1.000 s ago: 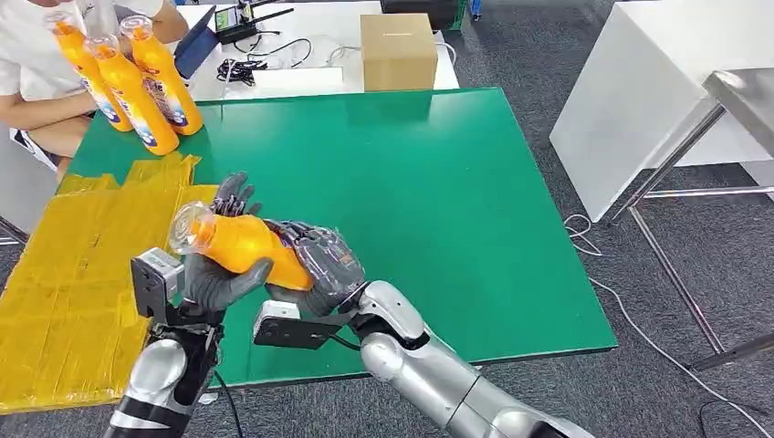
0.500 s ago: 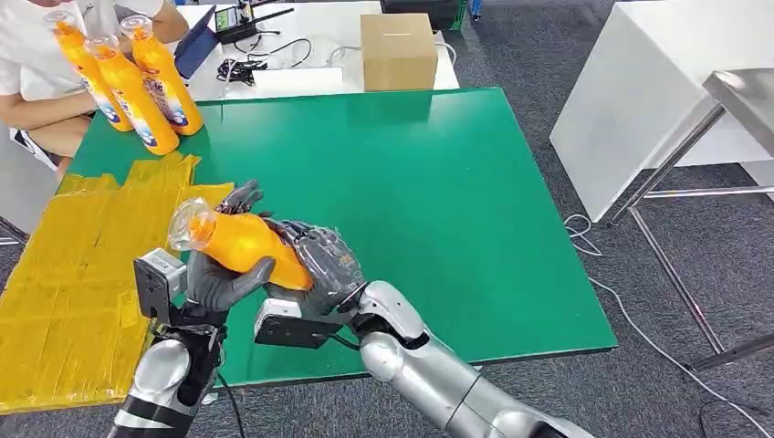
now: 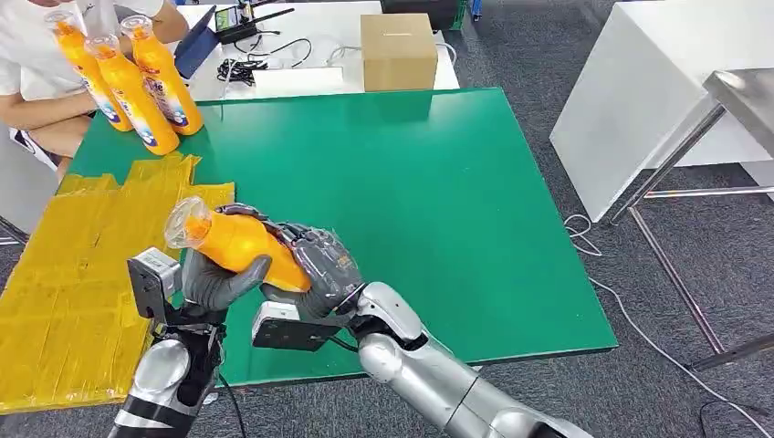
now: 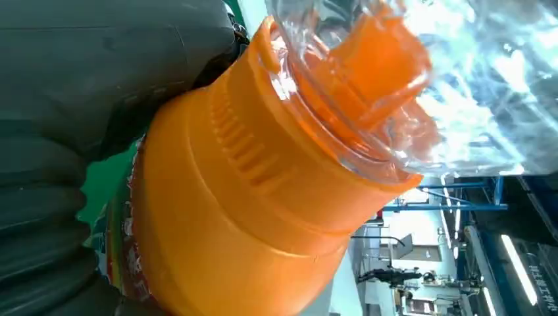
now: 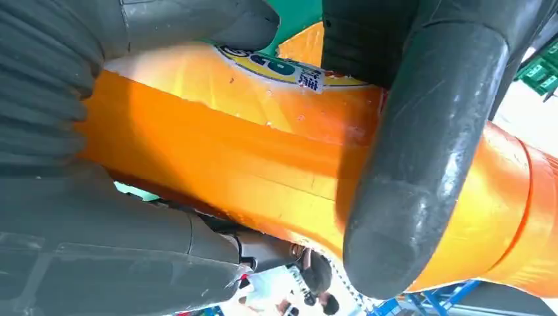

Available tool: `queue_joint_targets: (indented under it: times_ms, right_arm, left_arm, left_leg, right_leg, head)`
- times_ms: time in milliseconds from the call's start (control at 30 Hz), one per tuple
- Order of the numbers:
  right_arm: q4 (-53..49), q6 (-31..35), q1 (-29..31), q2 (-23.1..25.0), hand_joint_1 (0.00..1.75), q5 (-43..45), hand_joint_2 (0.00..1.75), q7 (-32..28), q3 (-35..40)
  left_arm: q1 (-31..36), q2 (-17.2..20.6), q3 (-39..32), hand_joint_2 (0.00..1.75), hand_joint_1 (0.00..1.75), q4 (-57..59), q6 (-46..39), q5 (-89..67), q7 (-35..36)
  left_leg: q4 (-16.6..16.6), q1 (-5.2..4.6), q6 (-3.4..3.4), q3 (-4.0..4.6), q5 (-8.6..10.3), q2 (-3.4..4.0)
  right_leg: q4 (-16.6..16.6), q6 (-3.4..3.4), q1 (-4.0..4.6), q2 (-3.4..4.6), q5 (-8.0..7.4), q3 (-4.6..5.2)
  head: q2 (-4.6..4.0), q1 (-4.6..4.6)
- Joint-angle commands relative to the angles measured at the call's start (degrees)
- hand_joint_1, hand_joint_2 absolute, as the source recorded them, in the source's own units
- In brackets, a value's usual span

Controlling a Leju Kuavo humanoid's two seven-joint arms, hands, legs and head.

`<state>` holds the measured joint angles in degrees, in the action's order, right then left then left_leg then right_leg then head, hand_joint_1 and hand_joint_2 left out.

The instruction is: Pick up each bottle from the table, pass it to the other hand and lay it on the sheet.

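Bottle [image 3: 239,245] sits mid-handover above the table's [image 3: 438,201] near-left part, just beside the yellow sheet [image 3: 82,274], lying tilted w/ clear cap toward the sheet. Left hand [image 3: 214,278] wraps the neck end, thumb under the body, fingers curled over; right hand [image 3: 315,265] cups the base end and grips it too. So both hands are clenched on the same bottle, neither released. Probably held this way so 1 hand has a firm grip before the other lets go. Left wrist view shows the orange shoulder and cap up close; right wrist view shows a thick thumb across the labelled body. 3 more bottles [image 3: 137,87] stand at the far-left corner by a person [image 3: 36,64], likely waiting their turn.
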<state>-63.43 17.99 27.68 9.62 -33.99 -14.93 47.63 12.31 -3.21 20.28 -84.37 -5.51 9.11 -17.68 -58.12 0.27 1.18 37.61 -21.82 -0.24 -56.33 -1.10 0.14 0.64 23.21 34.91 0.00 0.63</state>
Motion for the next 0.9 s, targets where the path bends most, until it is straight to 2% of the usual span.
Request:
queue_joint_targets:
  times_ms: [33, 133, 167, 200, 233, 633, 767, 833, 900]
  right_arm:
    - [-1.0, 2.9, 1.8, -0.6, 1.50, 1.0, 1.75, -1.4, 1.0]
    - [-1.0, 2.9, 1.8, -0.6, 1.50, 1.0, 1.75, -1.4, 1.0]
    - [-1.0, 2.9, 1.8, -0.6, 1.50, 1.0, 1.75, -1.4, 1.0]
    - [-1.4, 3.3, 1.5, -0.6, 0.19, 1.1, 1.75, -1.5, 0.7]
    - [-2.0, 4.5, 1.0, -0.5, 0.00, 1.2, 1.75, -1.7, 0.2]
    - [-3.1, 6.1, 0.2, -0.6, 0.00, 1.7, 1.75, -2.3, -0.6]
    - [-5.9, 9.6, -1.7, -1.3, 0.00, 3.8, 1.75, -2.8, -3.0]
    - [-5.9, 9.6, -1.7, -1.3, 0.00, 3.8, 1.75, -2.8, -3.0]
    - [-5.9, 9.9, -1.7, -1.3, 0.00, 4.0, 1.75, -2.9, -3.1]
  left_arm:
    - [1.2, 0.6, -2.8, 1.75, 1.75, 4.8, -1.1, 1.2, 0.4]
    - [1.2, 0.6, -2.8, 1.75, 1.75, 4.8, -1.1, 1.2, 0.4]
    - [1.2, 0.6, -2.8, 1.75, 1.75, 4.8, -1.1, 1.2, 0.4]
    - [1.2, 0.6, -2.8, 1.75, 1.75, 4.7, -1.2, 1.3, 0.3]
    - [1.1, 0.6, -2.9, 1.75, 1.75, 4.6, -1.4, 1.5, 0.2]
    - [0.9, 0.6, -3.1, 1.75, 1.75, 4.4, -1.7, 2.0, 0.0]
    - [1.4, 0.2, -3.4, 1.75, 1.75, 5.7, -2.7, 3.8, 0.0]
    - [1.4, 0.2, -3.4, 1.75, 1.75, 5.7, -2.7, 3.8, 0.0]
    - [1.6, 0.2, -3.4, 1.75, 1.75, 6.1, -2.8, 4.1, -0.1]
  left_leg:
    - [0.0, -0.02, -0.03, -0.15, -0.05, 0.05]
    - [0.0, -0.04, -0.06, -0.41, -0.17, 0.08]
    - [0.0, -0.02, -0.04, -0.25, -0.10, 0.07]
    - [0.0, -0.04, -0.06, -0.39, -0.16, 0.08]
    - [0.0, -0.03, -0.05, -0.29, -0.12, 0.07]
    - [0.0, -0.03, -0.04, -0.27, -0.11, 0.06]
    - [0.0, -0.04, -0.05, -0.35, -0.14, 0.04]
    - [0.0, 0.01, -0.04, -0.32, -0.10, -0.17]
    - [0.0, 0.00, -0.06, -0.37, -0.13, -0.07]
  right_leg:
    - [0.0, -0.01, -0.02, 0.01, 0.04, -0.13]
    - [0.0, -0.02, -0.03, 0.01, 0.16, -0.37]
    - [0.0, -0.02, -0.01, 0.02, 0.09, -0.22]
    - [0.0, -0.02, -0.03, 0.01, 0.15, -0.35]
    - [0.0, -0.02, -0.02, 0.02, 0.11, -0.26]
    - [0.0, -0.01, -0.02, 0.01, 0.10, -0.24]
    - [0.0, -0.02, -0.03, -0.03, 0.15, -0.32]
    - [0.0, -0.01, 0.00, -0.25, 0.17, -0.31]
    - [0.1, -0.01, 0.00, -0.15, 0.17, -0.36]
  head:
    - [0.00, 0.00]
    - [0.00, 0.00]
    - [0.00, 0.00]
    - [0.00, 0.00]
    - [0.00, 0.00]
    - [0.00, 0.00]
    - [0.00, 0.00]
    - [0.00, 0.04]
    - [0.00, 0.00]
